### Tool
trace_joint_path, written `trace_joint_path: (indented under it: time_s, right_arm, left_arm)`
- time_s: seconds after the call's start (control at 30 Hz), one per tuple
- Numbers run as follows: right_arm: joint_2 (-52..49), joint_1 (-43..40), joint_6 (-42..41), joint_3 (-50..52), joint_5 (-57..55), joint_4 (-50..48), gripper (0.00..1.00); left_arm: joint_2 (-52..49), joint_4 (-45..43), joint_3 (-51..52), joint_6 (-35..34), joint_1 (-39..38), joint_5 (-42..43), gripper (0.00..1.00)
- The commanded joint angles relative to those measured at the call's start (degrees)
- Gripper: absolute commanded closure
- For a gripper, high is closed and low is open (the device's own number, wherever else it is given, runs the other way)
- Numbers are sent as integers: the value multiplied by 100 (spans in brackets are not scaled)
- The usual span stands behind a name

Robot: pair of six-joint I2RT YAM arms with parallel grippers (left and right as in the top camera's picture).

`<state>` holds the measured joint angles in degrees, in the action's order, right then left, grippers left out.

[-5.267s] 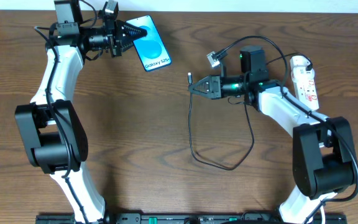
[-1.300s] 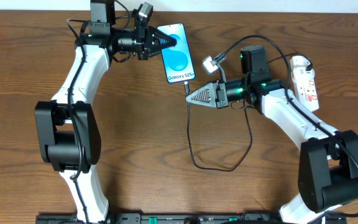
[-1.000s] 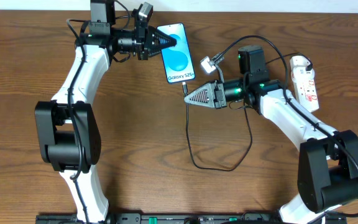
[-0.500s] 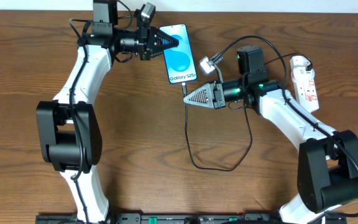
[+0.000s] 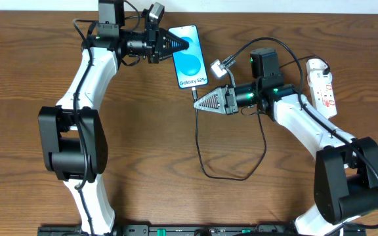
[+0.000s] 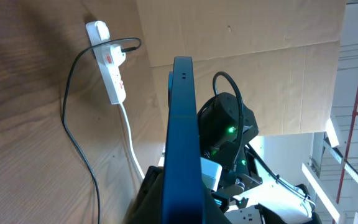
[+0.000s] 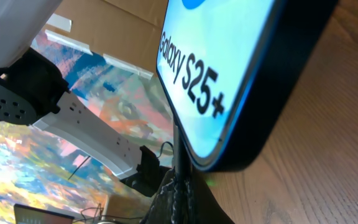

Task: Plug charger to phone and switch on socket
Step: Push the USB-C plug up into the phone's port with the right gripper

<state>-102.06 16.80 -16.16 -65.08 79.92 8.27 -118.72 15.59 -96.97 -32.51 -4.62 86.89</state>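
Observation:
The phone (image 5: 189, 56) has a bright blue screen with "Galaxy S25+" text and is held above the table's back middle. My left gripper (image 5: 184, 44) is shut on its upper left edge; in the left wrist view the phone (image 6: 183, 143) stands edge-on between the fingers. My right gripper (image 5: 199, 100) is shut on the charger's black plug tip (image 5: 196, 92), which sits right at the phone's bottom edge. In the right wrist view the plug (image 7: 180, 149) meets the phone (image 7: 229, 74). The black cable (image 5: 205, 157) loops toward me. The white socket (image 5: 323, 86) lies at the far right.
The right arm's wrist camera is just right of the phone. A black block (image 5: 265, 63) is part of the right arm. The socket also shows in the left wrist view (image 6: 112, 62) with a black cable plugged in.
Over five seconds the left gripper carried the phone rightward and the right gripper brought the plug up to its bottom edge. In the last half second nothing has visibly moved.

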Motion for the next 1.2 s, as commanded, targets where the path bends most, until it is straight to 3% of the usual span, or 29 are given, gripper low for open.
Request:
trace_joint_path:
  time_s: [0.0,0.7,1.17]
  right_arm:
    - [-72,7,-57,-37,22,-35,99]
    - [-72,-114,-168,-37,13,-33,99]
    - [-131,-107,-763,-37,-348,-33,99]
  left_arm:
    - [111,-7,11,190,-55,245,93]
    - [111,-7,11,188,-55,245,93]
    - [111,-7,11,188,-55,247,93]
